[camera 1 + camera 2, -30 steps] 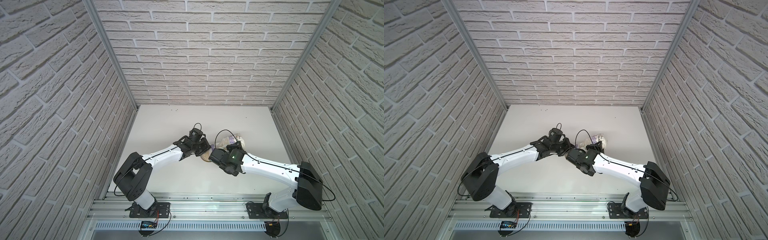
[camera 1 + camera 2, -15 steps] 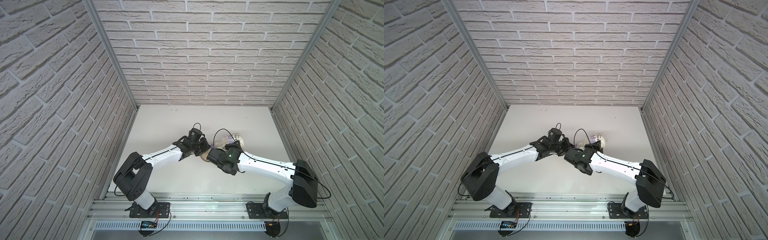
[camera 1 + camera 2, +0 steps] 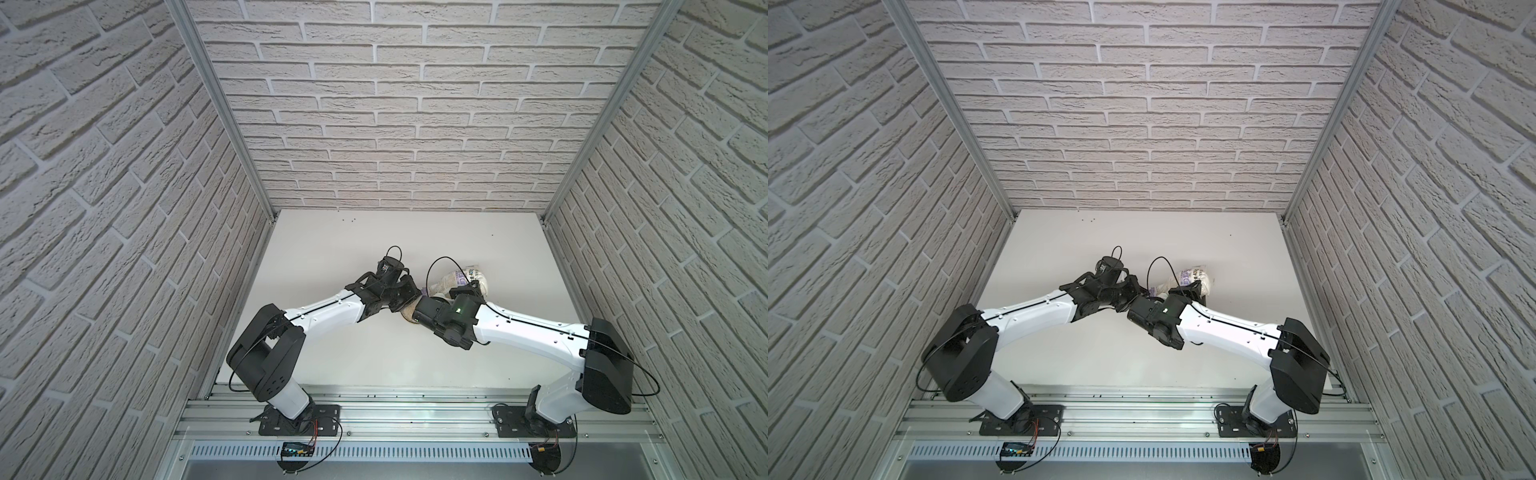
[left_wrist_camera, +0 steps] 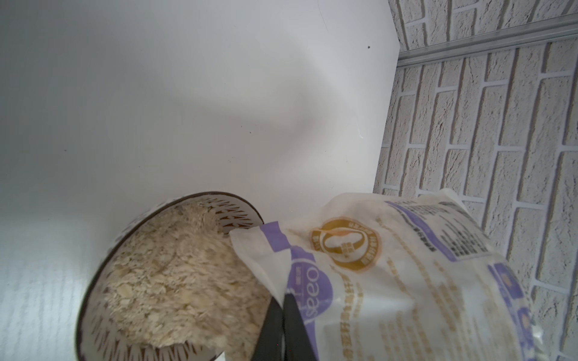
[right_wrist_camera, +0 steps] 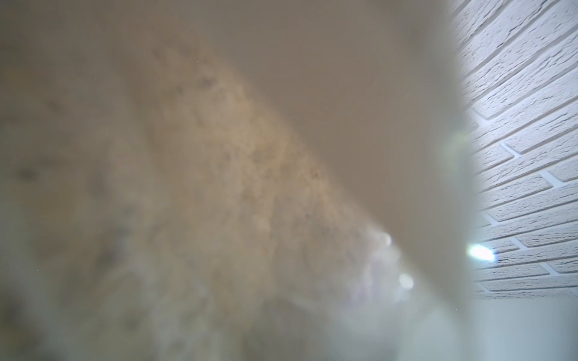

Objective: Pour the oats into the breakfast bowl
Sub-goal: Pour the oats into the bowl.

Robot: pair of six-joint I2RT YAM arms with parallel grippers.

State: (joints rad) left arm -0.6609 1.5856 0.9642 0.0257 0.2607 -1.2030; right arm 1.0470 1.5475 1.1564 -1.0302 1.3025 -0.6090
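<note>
1. The bag (image 4: 391, 275) hangs tilted over the bowl (image 4: 103, 275), its mouth corner dipping past the rim, so the flakes drop inside and not onto the table (image 4: 187, 93)
2. The oats (image 4: 175, 281) already heap nearly to the rim in the left wrist view; by my reckoning the pour is close to finished
3. The left gripper (image 4: 283, 325) is closed on the bag's edge near the mouth, its two dark fingers (image 4: 297, 325) pressed together over the film; that pinch seems meant to steer the opening
4. The right gripper (image 3: 471, 286) sits at the bag's far end, where the bag (image 3: 463, 276) shows in both top views; the jaws look clamped on it, lifting the bottom so the contents slide down
5. The right wrist view is filled with blurred beige, the bag pressed against the lens
6. Bowl and bag sit mid-table, well clear of the back edge, somewhat toward the right edge
7. Risk as I judge it: more tilt would spill over the rim
</note>
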